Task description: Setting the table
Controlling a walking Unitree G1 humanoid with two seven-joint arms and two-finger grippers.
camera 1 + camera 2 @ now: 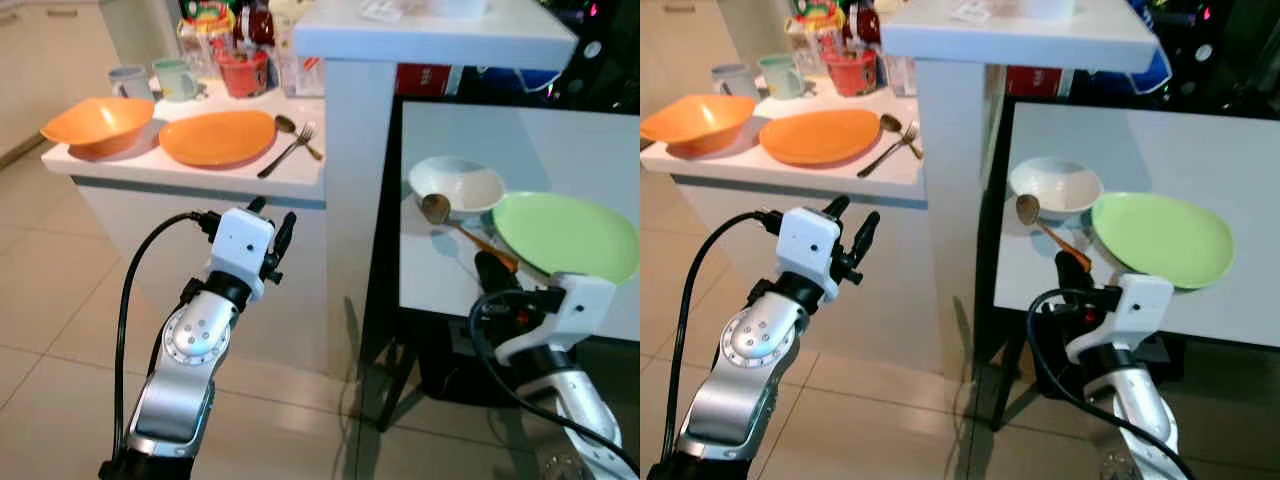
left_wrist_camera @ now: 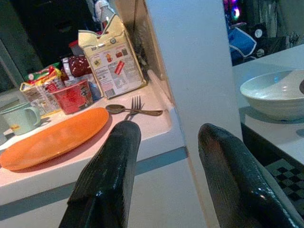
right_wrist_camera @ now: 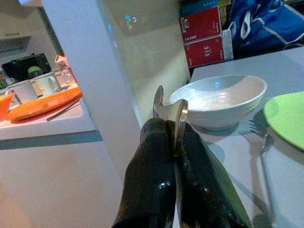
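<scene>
Beside the white table (image 1: 450, 280), right gripper (image 3: 173, 130) raised, jaws clamped on spoon (image 1: 450, 222); left gripper (image 1: 278, 235) level, jaws apart

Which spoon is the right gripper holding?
The spoon by the white bowl, pinched in the right gripper. The other spoon lies beside the fork.

Beige tiled floor (image 1: 60, 300); white counter (image 1: 200, 180) beside a white pillar (image 1: 350, 200) (glossy).
</scene>
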